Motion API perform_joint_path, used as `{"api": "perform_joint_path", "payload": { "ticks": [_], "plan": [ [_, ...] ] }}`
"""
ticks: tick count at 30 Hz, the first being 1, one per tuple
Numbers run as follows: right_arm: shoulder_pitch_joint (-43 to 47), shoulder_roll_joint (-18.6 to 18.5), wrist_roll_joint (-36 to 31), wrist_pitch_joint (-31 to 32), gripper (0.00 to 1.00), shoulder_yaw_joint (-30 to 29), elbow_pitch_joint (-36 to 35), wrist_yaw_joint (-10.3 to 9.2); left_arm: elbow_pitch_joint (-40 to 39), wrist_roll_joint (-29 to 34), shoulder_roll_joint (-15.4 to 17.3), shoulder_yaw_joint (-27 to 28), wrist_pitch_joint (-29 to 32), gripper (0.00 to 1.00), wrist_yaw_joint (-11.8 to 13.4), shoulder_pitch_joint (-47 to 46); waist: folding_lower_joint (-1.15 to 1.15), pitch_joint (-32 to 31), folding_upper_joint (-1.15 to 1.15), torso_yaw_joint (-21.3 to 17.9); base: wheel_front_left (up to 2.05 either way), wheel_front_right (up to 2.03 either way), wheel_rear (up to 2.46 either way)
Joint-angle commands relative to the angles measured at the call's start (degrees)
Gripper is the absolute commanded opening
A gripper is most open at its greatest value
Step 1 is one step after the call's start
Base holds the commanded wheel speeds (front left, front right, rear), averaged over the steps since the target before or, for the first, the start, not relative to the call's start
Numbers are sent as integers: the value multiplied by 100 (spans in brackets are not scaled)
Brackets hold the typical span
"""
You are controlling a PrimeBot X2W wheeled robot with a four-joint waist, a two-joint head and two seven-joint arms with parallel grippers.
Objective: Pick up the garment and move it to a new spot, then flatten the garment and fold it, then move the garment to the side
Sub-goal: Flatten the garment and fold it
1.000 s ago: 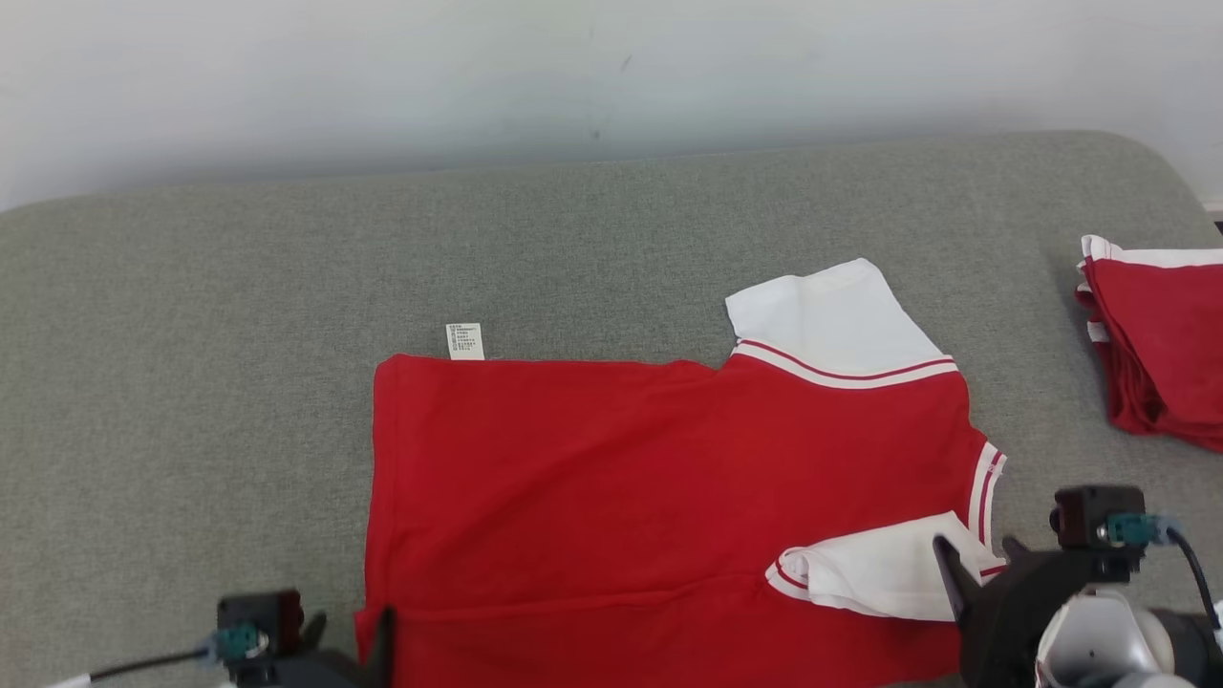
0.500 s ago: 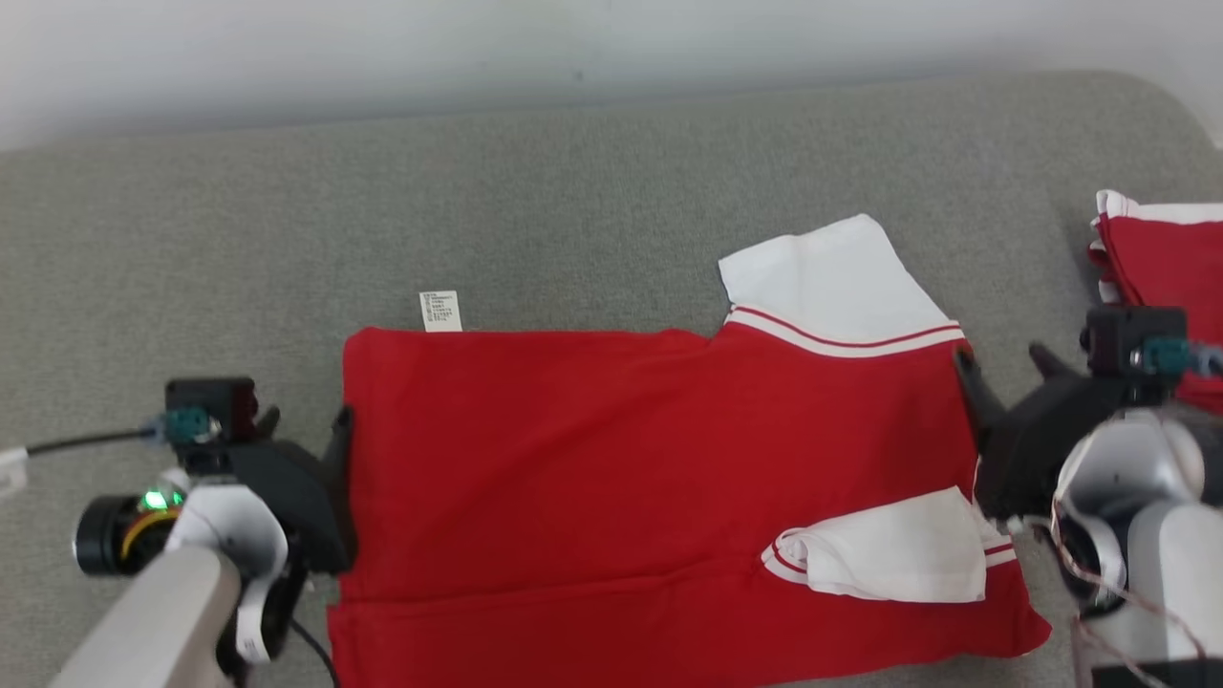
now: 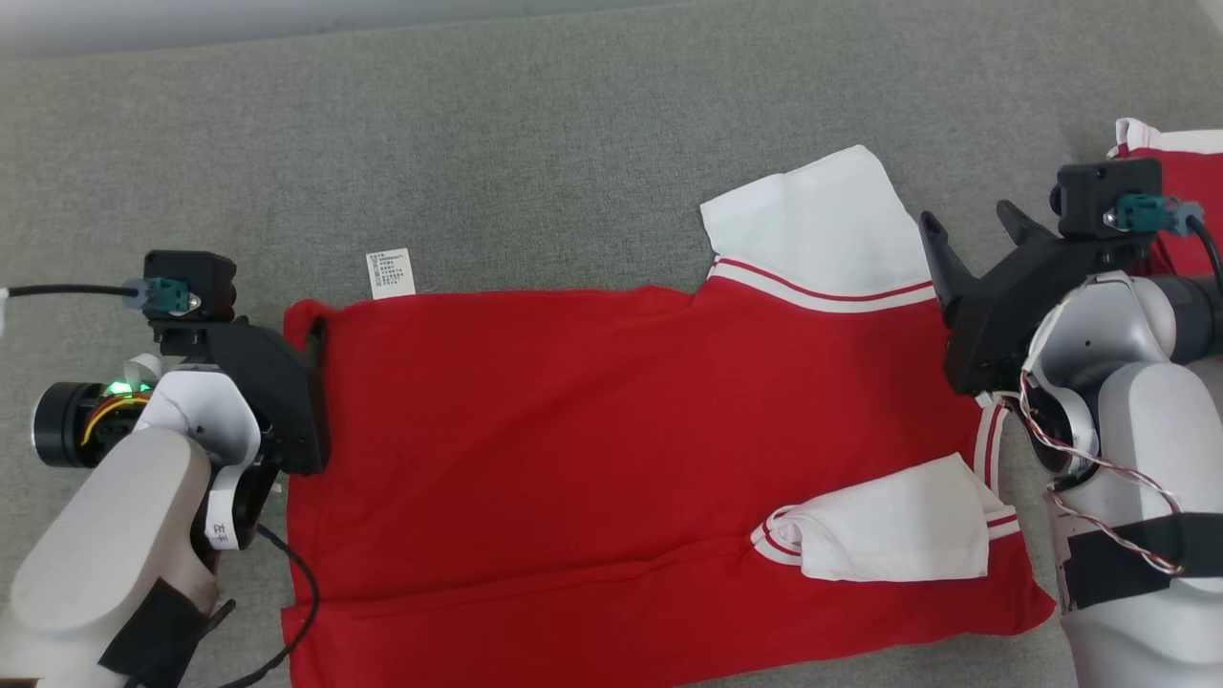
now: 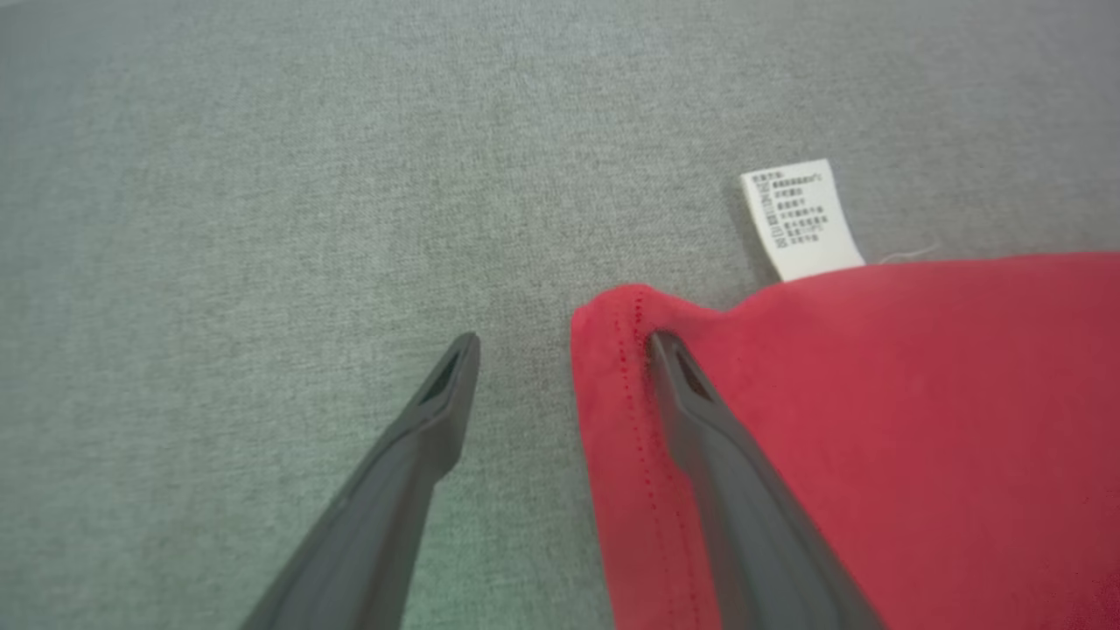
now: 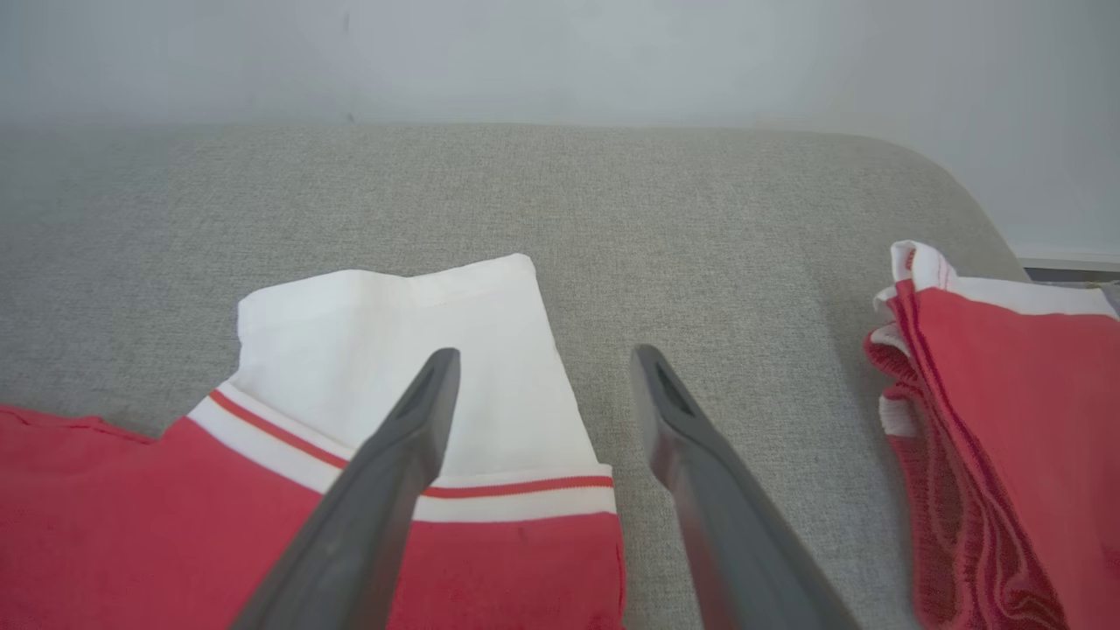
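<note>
- Couch cushion (image 3: 573,143): grey. The wall has nearly left the head view, so my head has tipped down; the things themselves haven't slid.
- Shirt (image 3: 592,440): red, spread flat mid-cushion, same shape as a second ago. The near sleeve (image 3: 889,535) is folded onto the body and the far sleeve (image 3: 812,220) sticks out flat.
- Pile of folded red clothes (image 5: 1006,420): off to my right, apart from the shirt.
- Right pincer (image 5: 544,353): was low by the near edge, now up at the far sleeve. Wide open, holding nothing, one finger over white cloth and the other over bare cushion.
- Left pincer (image 4: 564,339): made the same move at the other end. Wide open, holding nothing, straddling the far hem corner.
- Label (image 3: 390,273): pokes out just beside that corner.
- My read: flattening looks done and I'm lined up to pinch both far corners for a fold. Nothing gripped yet.
</note>
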Motion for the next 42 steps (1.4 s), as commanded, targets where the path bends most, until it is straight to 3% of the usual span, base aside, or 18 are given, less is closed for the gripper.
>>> {"api": "perform_joint_path", "payload": {
  "ticks": [1,11,12,14,15,28,36,38,39,42],
  "plan": [
    [-115,-46,35,-62,100,62,84,-16,27,55,14,-46,83,100,15,-84,-1,43,-1,-2,0,0,0],
    [-470,-231,143,-88,100,237,527,-16,231,61,-42,-172,201,100,-141,-302,-1,168,-1,27,0,0,0],
    [-525,-242,162,-78,100,257,581,-16,246,65,-55,-184,208,87,-155,-336,-1,197,-1,23,0,0,0],
    [-644,-263,167,-61,100,301,701,-16,268,57,-57,-202,226,9,-194,-391,-1,250,-1,19,0,0,0],
    [-711,-274,176,-35,100,326,757,-16,282,54,-45,-207,247,0,-217,-432,-1,286,-1,18,0,0,0],
    [-1971,-558,88,699,100,398,1998,-16,193,-25,-79,-289,334,0,-415,-674,-1,650,-1,335,0,0,0],
    [-2432,-709,-99,842,100,484,2589,-16,86,-22,-210,-404,290,0,-473,-690,-1,786,-1,585,0,0,0],
    [-2504,-730,-129,857,95,479,2709,-16,71,-16,-246,-441,270,0,-488,-684,-1,809,-1,629,0,0,0],
    [-2513,-719,-143,893,82,493,2772,-16,68,-11,-258,-452,261,0,-497,-688,-1,821,-1,645,0,0,0],
    [-2565,-728,-163,848,80,490,2904,-16,55,2,-305,-498,239,0,-520,-700,-1,872,-1,683,0,0,0]
  ]
}}
